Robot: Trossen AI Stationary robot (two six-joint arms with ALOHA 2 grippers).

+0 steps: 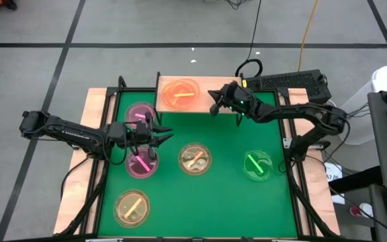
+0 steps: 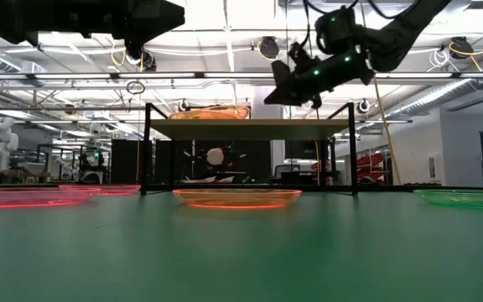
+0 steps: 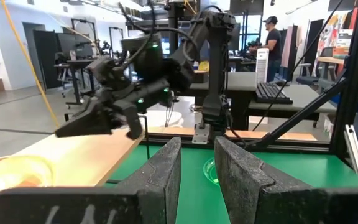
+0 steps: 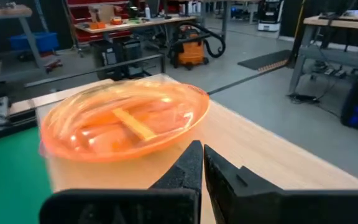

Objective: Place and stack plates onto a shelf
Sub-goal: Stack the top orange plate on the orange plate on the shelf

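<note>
- Left end effector (image 1: 154,134) hovers over the left half of the green worktop (image 1: 227,195), between the two pink plates; its own wrist view shows the fingers (image 3: 160,171) with only a narrow gap and nothing between them.
- Directly beneath it and slightly nearer lies a pink plate (image 1: 141,163), whose bright stripe runs diagonally; a second pink plate (image 1: 142,113) sits just beyond, toward the shelf. This arm is clearly the closer one to both.
- Right end effector (image 1: 215,102) hangs over the right part of the shelf (image 1: 200,107), fingers together and empty, pointing left at the orange plate (image 1: 180,93), which already rests on the shelf's left half (so only the right half looks free).
- Other plates on the worktop: an amber plate (image 1: 195,158) in the middle, another amber plate (image 1: 132,206) at near left, and a green plate (image 1: 257,165) at right, nearest the right arm.
- Only six plates show from above; whether any of them is a stack of two I cannot tell.
- From table height, the shelf top is seen edge-on, so how the orange plate sits there is unclear.
</note>
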